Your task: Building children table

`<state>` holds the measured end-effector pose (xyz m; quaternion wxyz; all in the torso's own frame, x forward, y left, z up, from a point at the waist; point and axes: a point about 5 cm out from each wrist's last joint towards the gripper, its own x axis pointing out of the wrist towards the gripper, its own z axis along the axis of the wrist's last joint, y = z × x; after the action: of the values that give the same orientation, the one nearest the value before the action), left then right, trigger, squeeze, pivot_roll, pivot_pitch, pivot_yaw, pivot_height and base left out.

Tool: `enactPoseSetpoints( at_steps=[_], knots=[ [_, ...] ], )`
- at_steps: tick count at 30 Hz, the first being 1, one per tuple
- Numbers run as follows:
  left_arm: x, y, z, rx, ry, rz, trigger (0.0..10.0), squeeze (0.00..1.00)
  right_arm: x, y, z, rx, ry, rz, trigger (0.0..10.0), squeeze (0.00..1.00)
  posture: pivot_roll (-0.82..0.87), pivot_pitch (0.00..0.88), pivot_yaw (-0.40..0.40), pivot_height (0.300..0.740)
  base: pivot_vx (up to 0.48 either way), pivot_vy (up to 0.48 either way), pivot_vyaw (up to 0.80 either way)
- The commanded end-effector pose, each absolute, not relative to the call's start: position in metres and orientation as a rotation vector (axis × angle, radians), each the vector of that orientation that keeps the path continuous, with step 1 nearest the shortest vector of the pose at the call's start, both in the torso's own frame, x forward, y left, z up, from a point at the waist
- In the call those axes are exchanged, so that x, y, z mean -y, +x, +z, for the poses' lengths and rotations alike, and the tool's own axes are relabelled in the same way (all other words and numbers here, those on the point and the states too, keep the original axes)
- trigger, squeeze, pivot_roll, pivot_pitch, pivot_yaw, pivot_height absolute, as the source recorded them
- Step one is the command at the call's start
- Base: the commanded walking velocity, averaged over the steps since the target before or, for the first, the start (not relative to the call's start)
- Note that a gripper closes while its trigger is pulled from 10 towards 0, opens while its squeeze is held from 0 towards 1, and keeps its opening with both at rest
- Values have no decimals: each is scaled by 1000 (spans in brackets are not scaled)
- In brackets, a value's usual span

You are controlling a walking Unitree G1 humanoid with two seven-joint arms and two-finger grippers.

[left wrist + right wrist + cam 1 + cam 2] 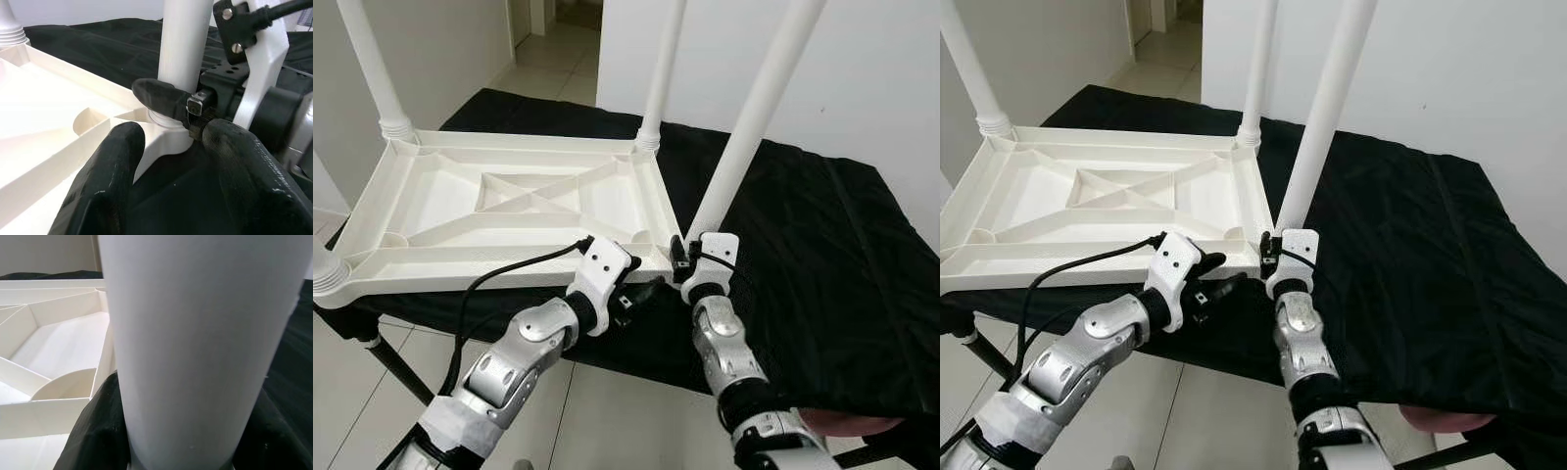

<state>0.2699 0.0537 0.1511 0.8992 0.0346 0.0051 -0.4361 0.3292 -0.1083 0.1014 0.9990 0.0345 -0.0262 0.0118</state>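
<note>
Nearest the head camera, two silver arms reach up from the bottom of the view toward the near right corner of the white plastic table top (509, 201), which lies upside down, ribbed underside up, on a black cloth (813, 255). At that corner stands a white leg (744, 137), upright with a slight lean to the right, its foot set in the corner socket. The right gripper (171, 440) has its two black fingers closed around the base of this leg, one on each side, just above the socket; in the right wrist view the leg rises straight out from between them. The left gripper (641, 292) sits just left of the right one, at the near edge of the table top beside the same corner. Its fingers (105, 186) are spread apart, holding nothing, one over the white rim and the other over the black cloth, both pointed at the leg base.

Three more legs are already in their sockets: a far right leg (663, 69), a far left leg (374, 69) and, at the left edge of the view, a near left leg (321, 262). Pale tiled floor (558, 69) and white walls (862, 78) surround the covered bench.
</note>
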Motion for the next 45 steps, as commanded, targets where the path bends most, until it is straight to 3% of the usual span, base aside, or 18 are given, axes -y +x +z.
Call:
enactPoseSetpoints(
  at_steps=[1, 2, 3, 4, 12, 13, 14, 15, 26, 40, 41, 42, 44, 45],
  knots=[
    [-45, 262, 150, -14, 78, -1065, 10000, 0, 112, 318, 76, -64, 45, 28, 10000, 0, -27, 0, -85, 740, 0, 0, 0],
    [-45, 262, 150, -14, 78, -1065, 10000, 0, 112, 318, 76, -64, 45, 28, 10000, 0, -27, 0, -85, 740, 0, 0, 0],
    [-45, 262, 150, -14, 79, -1067, 10000, 0, 112, 317, 77, -60, 44, 32, 10000, 141, -28, 0, -85, 740, 0, 0, 0],
    [-44, 262, 149, -14, 79, -1068, 10000, 0, 113, 317, 78, -45, 44, 41, 10000, 1000, -28, 0, -85, 740, 0, 0, 0],
    [-42, 264, 152, -5, 78, -1074, 10000, 0, 119, 316, 86, 7, 43, 139, 10000, 1000, -40, 0, -75, 740, 0, 0, 0],
    [-42, 264, 152, -4, 78, -1075, 10000, 0, 121, 317, 88, 11, 44, 167, 10000, 906, -42, 0, -73, 740, 0, 0, 0],
    [-42, 264, 152, -3, 79, -1075, 10000, 0, 123, 317, 90, 13, 47, 187, 10000, 906, -42, 0, -73, 740, 0, 0, 0],
    [-42, 265, 152, -3, 79, -1076, 10000, 0, 125, 318, 94, 29, 24, 232, 10000, 0, -47, 0, -69, 740, 0, 0, 0],
    [-42, 268, 154, 1, 78, -1073, 10000, 0, 149, 336, 116, 61, -64, 540, 10000, 0, -50, 0, -60, 740, 0, 0, 0],
    [-43, 269, 157, 10, 78, -1061, 10000, 0, 142, 355, 119, -15, -94, 688, 9725, 0, -26, 0, -63, 740, 0, 0, 0],
    [-43, 270, 157, 10, 78, -1059, 10000, 0, 139, 356, 118, -23, -90, 695, 4039, 0, -26, 0, -63, 740, 0, 0, 0],
    [-44, 270, 157, 10, 79, -1057, 10000, 0, 136, 356, 116, -32, -95, 707, 1412, 0, -19, 0, -64, 740, 0, 0, 0],
    [-44, 270, 157, 10, 80, -1056, 10000, 0, 134, 357, 115, -38, -99, 715, 1412, 0, -19, 0, -64, 740, 0, 0, 0],
    [-44, 270, 157, 11, 81, -1054, 10000, 0, 132, 356, 114, -43, -103, 723, 0, 0, -13, 0, -66, 740, 0, 0, 0]
  ],
)
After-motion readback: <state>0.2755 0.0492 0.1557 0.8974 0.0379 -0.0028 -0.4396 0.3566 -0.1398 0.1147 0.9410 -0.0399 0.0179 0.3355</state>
